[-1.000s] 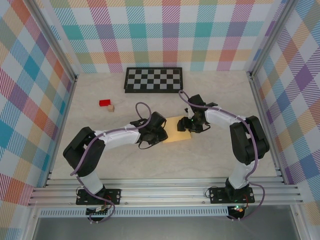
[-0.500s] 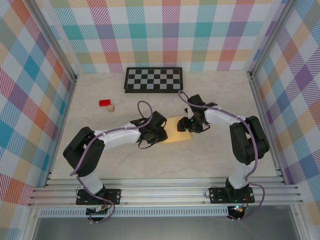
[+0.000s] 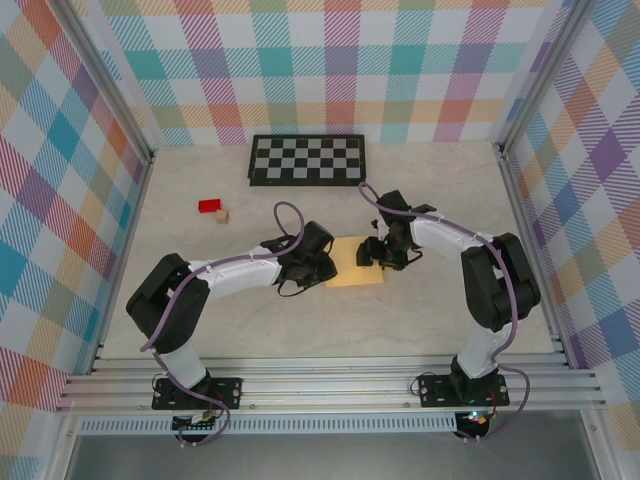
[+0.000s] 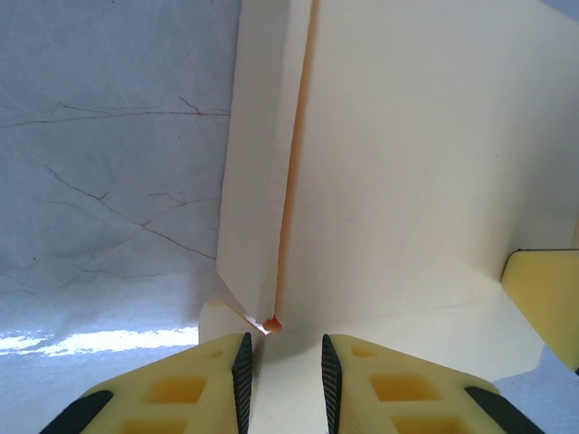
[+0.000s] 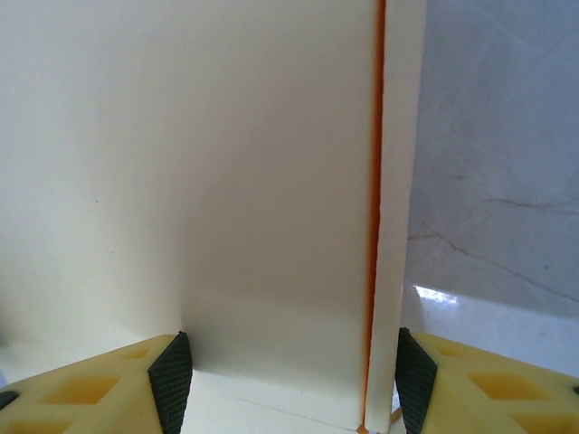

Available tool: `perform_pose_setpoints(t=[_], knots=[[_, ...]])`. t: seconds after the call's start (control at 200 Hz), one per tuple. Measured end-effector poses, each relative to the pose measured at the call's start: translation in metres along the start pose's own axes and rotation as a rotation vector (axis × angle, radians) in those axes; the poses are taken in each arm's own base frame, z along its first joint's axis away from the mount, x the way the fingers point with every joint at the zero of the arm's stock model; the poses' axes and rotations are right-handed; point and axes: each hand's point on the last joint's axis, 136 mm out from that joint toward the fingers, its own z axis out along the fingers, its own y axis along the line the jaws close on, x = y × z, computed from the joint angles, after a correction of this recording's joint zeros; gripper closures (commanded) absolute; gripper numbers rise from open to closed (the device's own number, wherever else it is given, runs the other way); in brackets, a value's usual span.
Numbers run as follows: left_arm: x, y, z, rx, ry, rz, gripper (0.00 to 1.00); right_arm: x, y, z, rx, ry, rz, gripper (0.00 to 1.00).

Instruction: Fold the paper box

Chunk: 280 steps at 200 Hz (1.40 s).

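- The paper box (image 3: 352,272) lies flat mid-table as a pale tan sheet, caught between the two grippers: the left fingers are at its left edge, the right fingers at its upper right corner.
- In the left wrist view the paper box (image 4: 407,181) runs away from the fingertips. A narrow folded strip with an orange edge runs lengthwise, and its pointed end sits just beyond the gap between the pads.
- In the right wrist view the paper box (image 5: 226,163) has a broad panel spanning the whole space between the two pads. A thin orange-edged strip lines up with the right-hand pad.
- The left gripper (image 3: 324,266) is nearly closed: its fingers (image 4: 242,375) leave only a slim gap, with paper showing through it.
- The right gripper (image 3: 373,252) is spread wide, and its pads (image 5: 172,380) stand at either side of the panel. I cannot tell whether they squeeze it.
- The left arm rises from its base, elbows out to the left, and its forearm runs across to the right and down to the sheet.
- The right arm elbows out to the right, and its forearm reaches left, wrist tipped down.
- The table (image 3: 420,320) is pale and marbled.
- Well beyond both sets of fingers sits a checkerboard (image 3: 307,159).
- Off beyond the left fingers, a red block (image 3: 209,206) and a small tan cube (image 3: 222,215) lie just beside each other.
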Motion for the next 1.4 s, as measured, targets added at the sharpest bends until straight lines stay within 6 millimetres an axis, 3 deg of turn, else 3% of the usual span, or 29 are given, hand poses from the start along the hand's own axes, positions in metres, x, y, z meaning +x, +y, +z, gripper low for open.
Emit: perform_pose_setpoints(t=[0.335, 0.495, 0.845, 1.4], knots=[[0.001, 0.002, 0.003, -0.007, 0.003, 0.0, 0.7, 0.007, -0.01, -0.009, 0.074, 0.038, 0.041, 0.35], [0.0, 0.002, 0.003, -0.009, -0.001, 0.0, 0.69, 0.002, -0.009, -0.017, 0.094, 0.027, 0.05, 0.34], [-0.001, -0.001, -0.003, 0.01, -0.011, 0.001, 0.64, 0.013, -0.007, -0.032, 0.081, 0.025, 0.091, 0.33], [0.004, -0.012, -0.003, 0.042, -0.013, 0.01, 0.68, 0.023, 0.0, -0.015, 0.005, 0.071, 0.176, 0.34]])
